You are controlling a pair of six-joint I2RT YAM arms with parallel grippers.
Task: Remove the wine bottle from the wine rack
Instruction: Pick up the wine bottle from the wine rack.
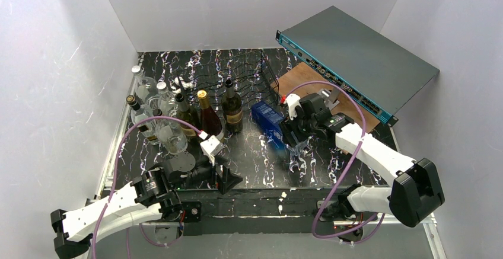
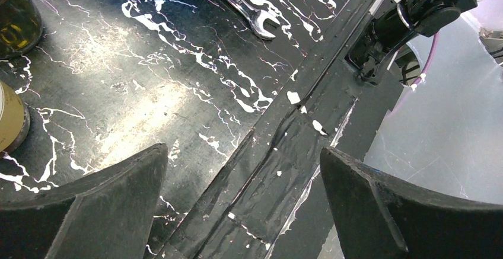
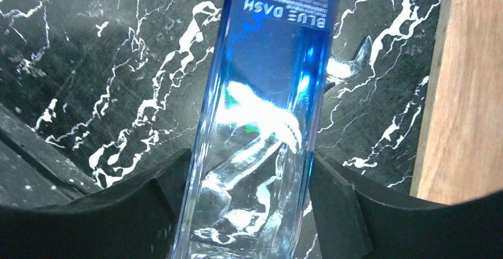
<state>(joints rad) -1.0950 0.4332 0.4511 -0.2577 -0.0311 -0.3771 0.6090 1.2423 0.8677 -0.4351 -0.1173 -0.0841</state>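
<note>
**Q:** Where is the wine bottle?

**A:** The wine bottle (image 1: 270,125) is blue glass with "BLUE DASH" printed on it. It lies lengthwise over the black, white-veined tabletop (image 1: 249,158), right of centre. It is just in front of the wine rack (image 1: 261,72), a low black wire frame at the back. I cannot tell whether the bottle rests on the tabletop or hangs slightly above it.

**Q:** How does it sit relative to the fingers?

**A:** The right fingers (image 3: 148,211) are grasping it. In the right wrist view the bottle (image 3: 261,122) runs straight up the middle. 1 dark finger presses against each of its 2 sides, touching the clear glass part of the body. The printed label end points away from the camera.

**Q:** And the other arm?

**A:** The left fingers (image 2: 118,182) are released and spread wide, with nothing between them. They hang low over the near edge of the tabletop, above a strip of black tape, well apart from the bottle.

**Q:** What else is there?

**A:** A group of upright bottles (image 1: 178,114) stands at the left, beside the rack. A flat grey box with a teal edge (image 1: 356,57) sits tilted at the back right. A wooden board (image 3: 468,87) lies just to the right of the held bottle. A metal wrench (image 2: 249,13) lies on the tabletop beyond the left fingers.
</note>
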